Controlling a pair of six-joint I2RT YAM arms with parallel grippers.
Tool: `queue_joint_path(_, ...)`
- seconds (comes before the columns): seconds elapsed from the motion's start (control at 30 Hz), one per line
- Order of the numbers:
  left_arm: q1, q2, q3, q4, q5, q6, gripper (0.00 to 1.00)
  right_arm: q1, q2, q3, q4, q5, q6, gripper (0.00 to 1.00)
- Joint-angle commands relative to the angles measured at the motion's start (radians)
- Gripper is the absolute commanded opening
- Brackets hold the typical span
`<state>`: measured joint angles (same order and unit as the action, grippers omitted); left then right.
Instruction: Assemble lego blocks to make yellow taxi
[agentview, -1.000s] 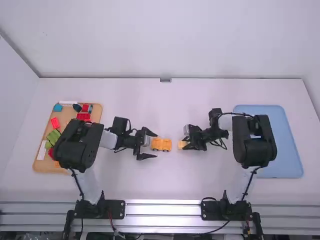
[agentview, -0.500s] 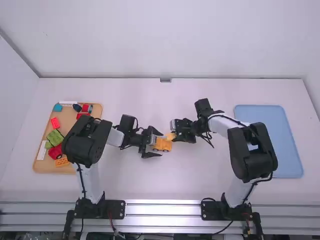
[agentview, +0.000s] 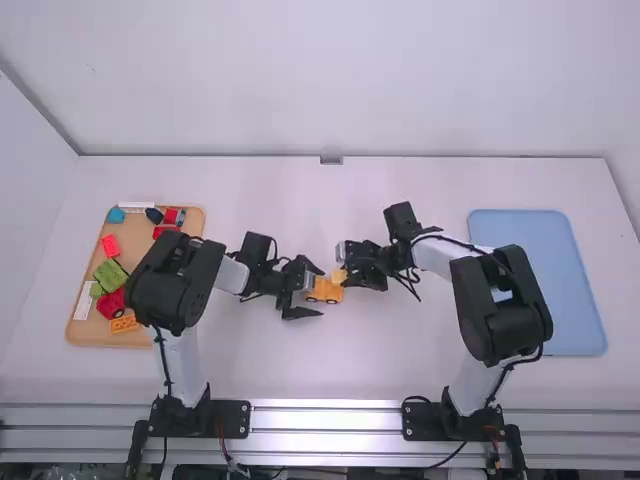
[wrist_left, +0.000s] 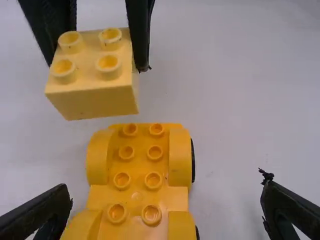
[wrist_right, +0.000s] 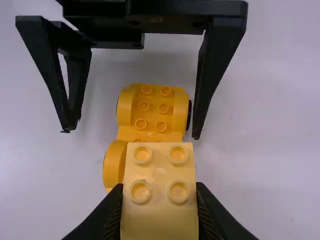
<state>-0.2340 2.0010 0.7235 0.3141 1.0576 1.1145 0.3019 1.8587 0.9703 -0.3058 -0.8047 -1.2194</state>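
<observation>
Nearest me, at the table's front edge, stand the bases of the left arm (agentview: 180, 413) and the right arm (agentview: 480, 418). A little beyond, the blue tray (agentview: 545, 290) lies off to the right and the tan tray (agentview: 150, 339) to the left, with an orange piece (agentview: 124, 324) and a round red piece (agentview: 111, 303) in its near part.

On the table between the trays sits the yellow car base (agentview: 326, 290), its long axis running roughly left to right, one end toward each arm; I can't tell which end is the front. The left gripper (agentview: 320, 292) is spread wide around the base's left end, gripping nothing. From its wrist view, I see two rows of studs along the base.

Over the base's right end is the pale yellow block (agentview: 339, 277), studs up, pinched in the right gripper (agentview: 346, 271). The right wrist view has the block covering that end of the base, with the fingertips closed on its sides; the left wrist view shows the block's side face too.

Farther back in the tan tray come a green block (agentview: 110, 273), a red block (agentview: 110, 245) and, near its far edge, a teal piece (agentview: 116, 215) and a dark blue piece (agentview: 154, 215)
</observation>
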Motion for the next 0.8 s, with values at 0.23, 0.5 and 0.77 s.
queue_joint_path(0.23, -0.021, 0.039, 0.003, 0.015, -0.012, -0.008, 0.87, 0.0, -0.008, -0.009, -0.019, -0.056, 0.0, 0.2)
queue_joint_path(0.5, -0.021, 0.073, 0.003, 0.053, -0.047, -0.051, 0.7, 0.0, -0.008, -0.022, -0.008, -0.062, -0.011, 0.2)
queue_joint_path(0.77, -0.02, 0.073, 0.004, 0.072, -0.058, -0.052, 0.51, 0.002, -0.007, -0.066, 0.054, -0.072, -0.002, 0.17)
